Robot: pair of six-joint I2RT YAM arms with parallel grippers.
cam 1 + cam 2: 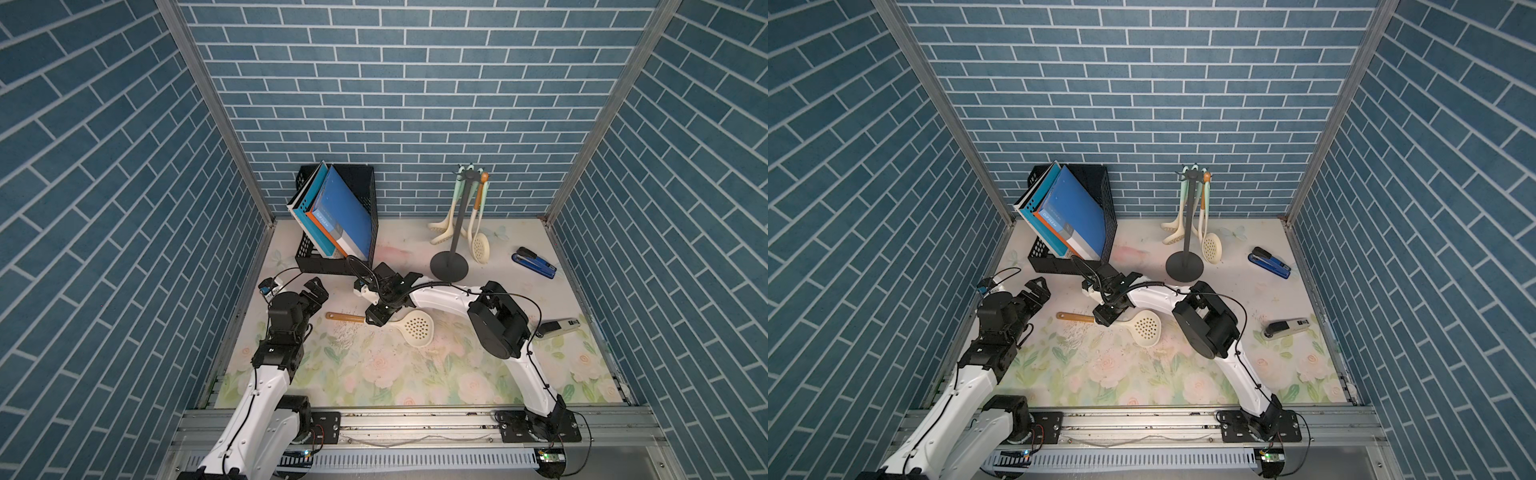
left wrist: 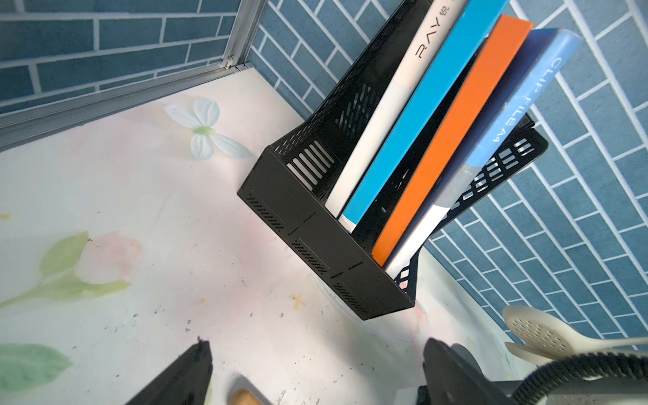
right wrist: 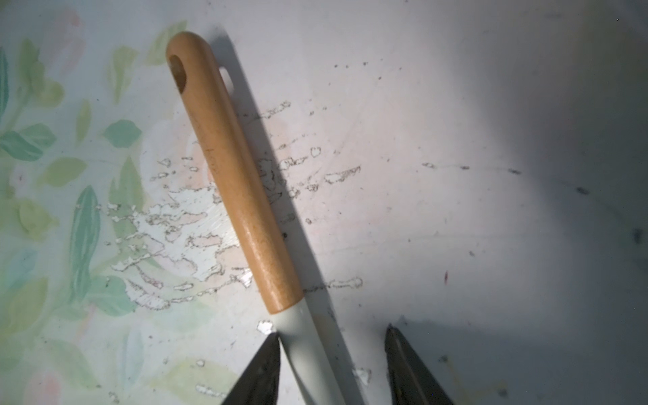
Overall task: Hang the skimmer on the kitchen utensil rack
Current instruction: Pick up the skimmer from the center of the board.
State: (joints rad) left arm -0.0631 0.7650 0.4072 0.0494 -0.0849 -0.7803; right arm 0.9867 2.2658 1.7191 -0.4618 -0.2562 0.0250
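On table (image 1: 374, 370), skimmer (image 1: 417, 328) lies flat, right claw (image 1: 376, 320) over handle; kitchen utensil rack (image 1: 458, 224) upright behind.

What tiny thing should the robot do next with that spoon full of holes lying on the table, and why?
Probably close the right gripper on the skimmer. Its jaws straddle the cream neck next to the wooden handle, one finger touching and the other apart, so nothing is gripped yet. The skimmer lies flat on the table, away from the kitchen utensil rack.
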